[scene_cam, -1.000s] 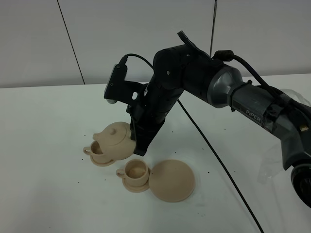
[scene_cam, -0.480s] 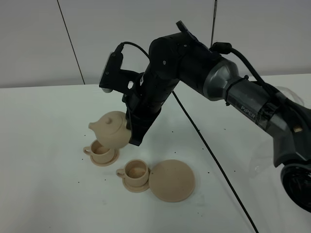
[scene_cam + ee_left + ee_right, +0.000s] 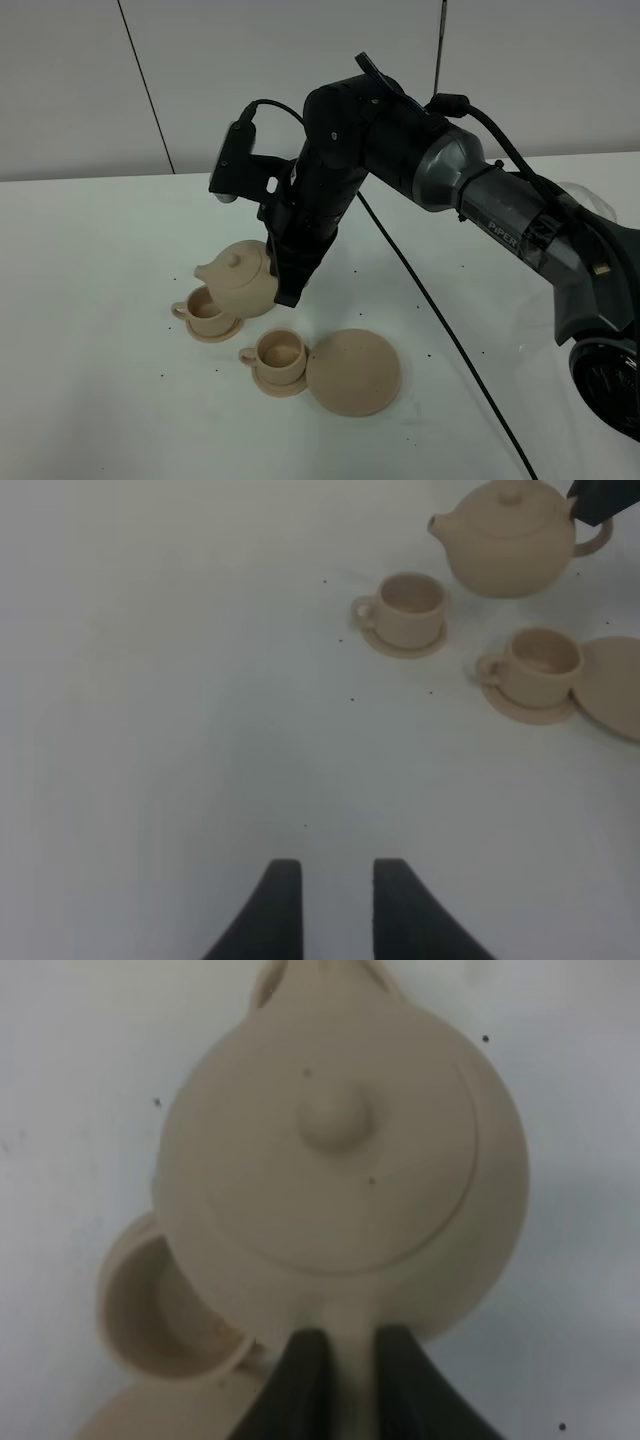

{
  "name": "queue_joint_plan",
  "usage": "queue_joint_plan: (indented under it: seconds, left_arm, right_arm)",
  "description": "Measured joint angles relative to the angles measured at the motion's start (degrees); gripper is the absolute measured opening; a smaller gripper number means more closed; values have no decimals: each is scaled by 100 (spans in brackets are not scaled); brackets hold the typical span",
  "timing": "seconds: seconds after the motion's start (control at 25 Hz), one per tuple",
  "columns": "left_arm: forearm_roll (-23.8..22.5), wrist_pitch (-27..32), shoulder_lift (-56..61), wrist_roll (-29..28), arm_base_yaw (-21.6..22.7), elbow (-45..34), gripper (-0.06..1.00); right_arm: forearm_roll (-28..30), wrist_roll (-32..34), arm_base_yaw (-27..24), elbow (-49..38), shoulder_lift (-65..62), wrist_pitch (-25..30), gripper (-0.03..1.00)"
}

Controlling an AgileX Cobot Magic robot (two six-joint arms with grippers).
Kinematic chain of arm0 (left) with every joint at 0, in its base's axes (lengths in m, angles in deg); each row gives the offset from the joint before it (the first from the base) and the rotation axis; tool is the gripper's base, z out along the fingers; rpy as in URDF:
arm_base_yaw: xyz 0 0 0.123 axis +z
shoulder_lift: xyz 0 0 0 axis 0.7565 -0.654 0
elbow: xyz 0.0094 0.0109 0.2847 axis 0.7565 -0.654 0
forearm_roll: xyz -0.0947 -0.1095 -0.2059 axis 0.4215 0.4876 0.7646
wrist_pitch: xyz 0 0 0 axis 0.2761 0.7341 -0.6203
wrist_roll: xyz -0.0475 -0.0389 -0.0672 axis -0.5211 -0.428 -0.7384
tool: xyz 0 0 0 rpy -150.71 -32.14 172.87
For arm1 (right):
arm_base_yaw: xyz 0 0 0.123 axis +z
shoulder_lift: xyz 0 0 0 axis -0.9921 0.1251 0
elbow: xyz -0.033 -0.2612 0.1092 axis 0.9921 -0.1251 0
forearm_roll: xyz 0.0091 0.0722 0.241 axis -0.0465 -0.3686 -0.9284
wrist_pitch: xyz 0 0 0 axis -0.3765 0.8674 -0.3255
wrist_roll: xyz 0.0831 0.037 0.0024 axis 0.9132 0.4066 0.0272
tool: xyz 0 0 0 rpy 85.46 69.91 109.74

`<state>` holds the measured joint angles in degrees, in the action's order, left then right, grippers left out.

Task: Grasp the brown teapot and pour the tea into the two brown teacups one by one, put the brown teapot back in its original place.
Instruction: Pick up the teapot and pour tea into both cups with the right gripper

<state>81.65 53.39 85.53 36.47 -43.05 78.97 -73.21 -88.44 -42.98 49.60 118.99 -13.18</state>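
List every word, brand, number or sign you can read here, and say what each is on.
"PiPER": on the grey forearm of the right arm.
Small yellow mark lower on that arm: too small to read.
Teapot, far cup, near cup, large saucer: no text.

The brown teapot (image 3: 243,278) hangs clear of the table (image 3: 90,400), its handle on the right clasped in the right gripper (image 3: 287,292) and its spout pointing left, roughly above the far teacup (image 3: 205,310). That cup sits on its small saucer (image 3: 212,331). The near teacup (image 3: 280,352), on its own saucer (image 3: 268,382), lies nearer and to the right. The large saucer (image 3: 355,372) lies just right of it
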Motion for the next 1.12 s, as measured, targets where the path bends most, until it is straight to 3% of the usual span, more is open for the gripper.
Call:
queue_joint_plan:
  seconds: [1.12]
  left_arm:
    - [0, 0, 0, 0, 0, 0, 24]
  right_arm:
    - [353, -3, 164, 203, 1, 5, 10]
